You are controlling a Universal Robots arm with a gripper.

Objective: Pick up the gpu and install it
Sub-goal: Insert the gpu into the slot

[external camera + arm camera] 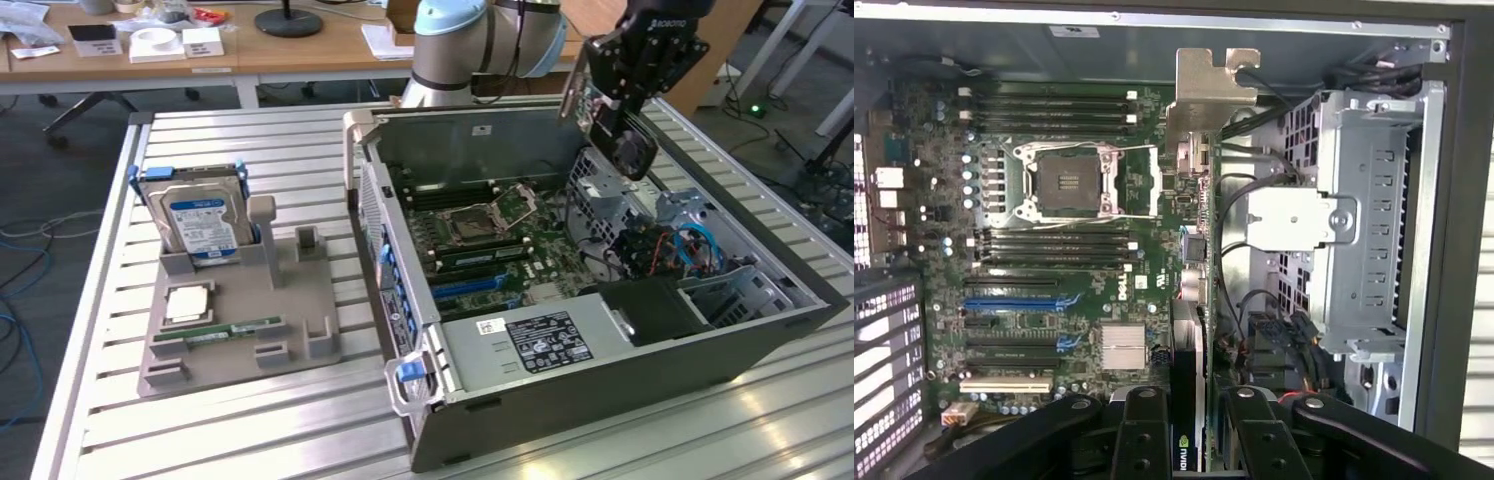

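Observation:
The gpu (618, 135) hangs on edge above the far right part of the open computer case (587, 390), black fan face toward the exterior view's right and pale metal bracket (575, 88) at its side. My gripper (638, 70) is shut on its upper edge. In the wrist view the gpu (1190, 300) appears edge-on between my black fingers (1144, 430), its bracket (1206, 92) pointing at the case's rear wall. My gripper (1191, 432) holds the card over the gap between the motherboard (1054, 300) and the drive cage (1364, 230).
On the exterior view's left a grey holder (287, 325) carries the silver hard drive (200, 215), a CPU chip (187, 300) and a green RAM stick (220, 330). Cables (667, 250) and a power supply (541, 340) fill the case's near side. The CPU socket (1069, 185) sits open.

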